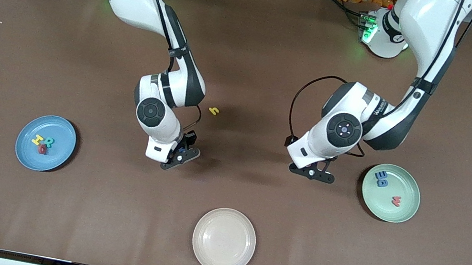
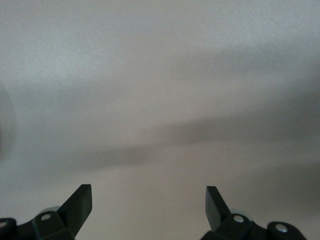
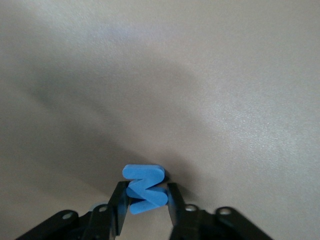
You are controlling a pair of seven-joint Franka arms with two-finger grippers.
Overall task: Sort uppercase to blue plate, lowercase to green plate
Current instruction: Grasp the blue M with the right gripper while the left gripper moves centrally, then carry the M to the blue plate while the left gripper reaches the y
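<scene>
- Front view: the right gripper (image 1: 180, 157) is low at the brown table (image 1: 14, 40), mid-table, well apart from the round sky-blue plate (image 1: 45, 142), which holds a yellow foam H (image 1: 36, 139), a teal-green foam R (image 1: 49, 142) and a red foam Q (image 1: 42, 149).
- The left gripper (image 1: 312, 173) is moving just beside the round pale mint-green plate (image 1: 391, 193), where two small blue foam letters (image 1: 381, 178) and a red foam w (image 1: 396, 200) lie. A small yellow foam h (image 1: 214, 110) lies alone on the table, farther from the camera than the right gripper; an empty round cream plate (image 1: 223, 240) sits near the table's front edge.
- Left wrist view: the fingers (image 2: 77, 206) stand wide apart over bare table, gripping nothing.
- Right wrist view: the fingers (image 3: 119, 207) pinch a flat blue foam W (image 3: 145, 188) at its lower part only, on the table or barely off it.
- Risk, as I judge it: soft foam held so shallowly could twist or slip free on the lift and carry.
- Room: the table between the right gripper and the sky-blue plate is open; that plate's rim calls for a raised approach.
</scene>
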